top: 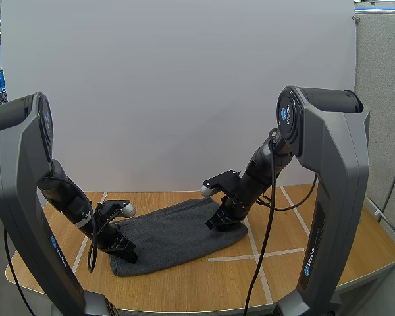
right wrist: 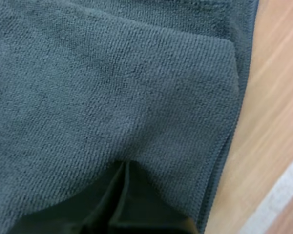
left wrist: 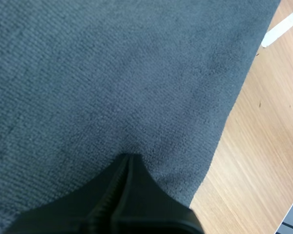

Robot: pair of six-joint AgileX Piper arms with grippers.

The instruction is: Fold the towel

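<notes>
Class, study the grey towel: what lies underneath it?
The towel lies on the wooden table. Near the right gripper, a second towel layer peeks out beneath the top one. Whatever lies under the cloth itself is covered.

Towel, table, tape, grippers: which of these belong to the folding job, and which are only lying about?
For the job: grey towel; left gripper, shut, tip on the towel; right gripper, shut, tip on the towel.
Only lying about: wooden table; white tape lines on it.
</notes>
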